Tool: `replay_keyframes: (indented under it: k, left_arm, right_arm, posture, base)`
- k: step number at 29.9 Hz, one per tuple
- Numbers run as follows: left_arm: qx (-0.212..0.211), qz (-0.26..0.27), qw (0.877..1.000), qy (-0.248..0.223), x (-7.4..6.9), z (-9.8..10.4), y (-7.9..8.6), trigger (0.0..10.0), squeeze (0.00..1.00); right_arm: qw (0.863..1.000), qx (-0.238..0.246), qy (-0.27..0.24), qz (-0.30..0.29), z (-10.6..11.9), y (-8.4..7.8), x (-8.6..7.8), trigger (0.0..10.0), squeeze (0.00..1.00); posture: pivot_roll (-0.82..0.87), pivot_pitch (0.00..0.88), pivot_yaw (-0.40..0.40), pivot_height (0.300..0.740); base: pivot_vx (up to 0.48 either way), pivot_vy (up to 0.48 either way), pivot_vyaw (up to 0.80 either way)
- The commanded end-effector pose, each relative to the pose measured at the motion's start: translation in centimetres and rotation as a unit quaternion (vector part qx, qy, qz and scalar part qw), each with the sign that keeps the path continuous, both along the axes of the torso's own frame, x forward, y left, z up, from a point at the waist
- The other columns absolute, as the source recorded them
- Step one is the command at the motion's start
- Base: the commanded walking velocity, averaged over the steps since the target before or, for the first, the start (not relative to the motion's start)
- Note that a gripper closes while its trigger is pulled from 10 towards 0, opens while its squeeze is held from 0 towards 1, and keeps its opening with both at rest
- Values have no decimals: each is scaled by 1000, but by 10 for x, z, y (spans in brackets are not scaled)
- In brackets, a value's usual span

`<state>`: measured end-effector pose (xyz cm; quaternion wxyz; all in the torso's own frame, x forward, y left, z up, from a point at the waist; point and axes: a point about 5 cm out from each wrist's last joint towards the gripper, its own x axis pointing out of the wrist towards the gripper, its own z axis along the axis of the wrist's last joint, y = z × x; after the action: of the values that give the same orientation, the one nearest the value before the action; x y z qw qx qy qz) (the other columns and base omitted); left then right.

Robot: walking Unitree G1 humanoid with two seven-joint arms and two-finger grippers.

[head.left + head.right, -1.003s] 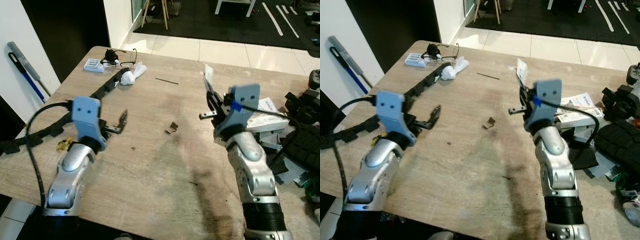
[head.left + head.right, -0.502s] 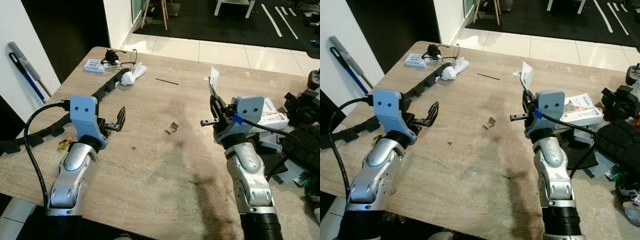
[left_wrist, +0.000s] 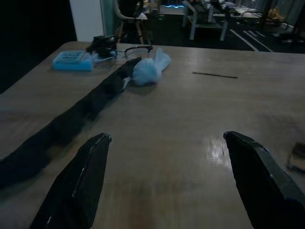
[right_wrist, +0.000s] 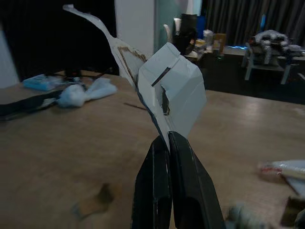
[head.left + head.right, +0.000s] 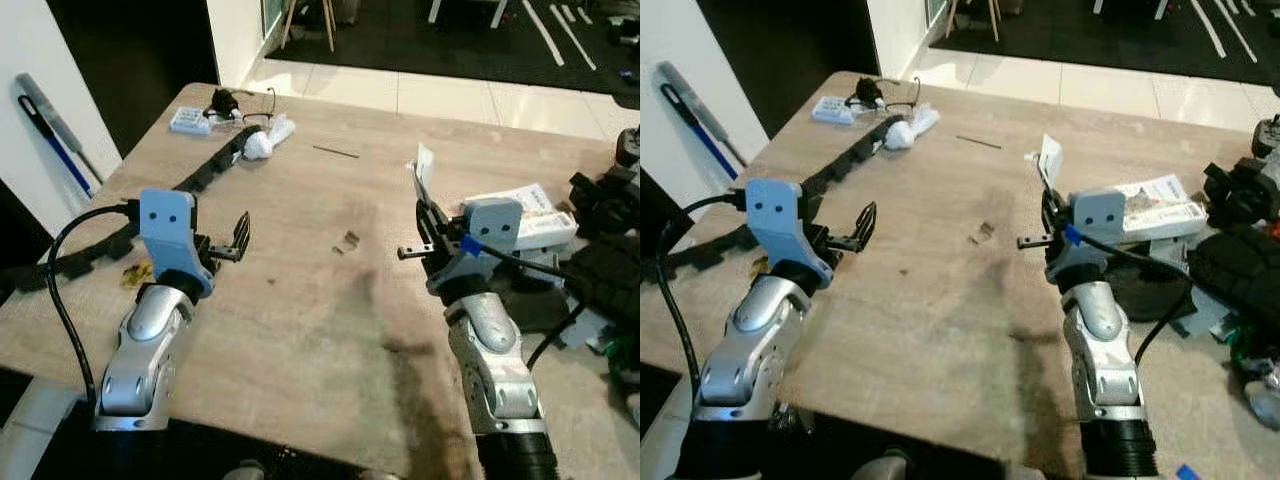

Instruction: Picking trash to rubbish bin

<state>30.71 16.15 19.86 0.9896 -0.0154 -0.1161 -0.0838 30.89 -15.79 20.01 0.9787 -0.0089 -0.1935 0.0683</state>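
The right gripper (image 4: pixel 167 143) is clamped on a scrap of white paper (image 4: pixel 171 93), held above the wooden table (image 5: pixel 300 330) with its long axis pointing upward. The left gripper (image 3: pixel 167 176) hovers over the table with its fingers spread apart, holding nothing.

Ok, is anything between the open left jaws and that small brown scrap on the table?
Nothing visible. The left gripper hangs open above the wooden table, and the small brown crumpled scrap lies across bare tabletop from it. The right gripper is shut on a torn white paper scrap.
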Motion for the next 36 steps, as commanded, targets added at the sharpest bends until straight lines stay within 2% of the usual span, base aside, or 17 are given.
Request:
replay_keyframes:
  k: [1, 11, 30, 36]
  left_arm:
    - [1, -1, 1000, 4, -2, -2, -1, 10000, 0]
    - [9, -9, 1000, 1, -1, 0, -3, 10000, 0]
    - [30, -56, 998, 27, 2, -6, -15, 10000, 0]
    - [54, -51, 997, 29, 3, -8, -15, 10000, 0]
  right_arm:
    - [1000, -6, 9, -1, -7, 0, -1, 10000, 0]
    - [1000, -3, 5, -4, -5, 0, -1, 10000, 0]
    - [1000, 15, 10, -14, -8, 2, -2, 10000, 0]
    - [1000, 16, 13, -16, -10, 1, -3, 10000, 0]
  posture:
    - [30, 170, 18, 740]
    - [31, 150, 17, 740]
    - [31, 141, 31, 740]
    - [31, 146, 38, 740]
  base:
    - [-352, 0, 0]
    - [-323, 0, 0]
    - [0, 0, 0]
    - [0, -160, 0]
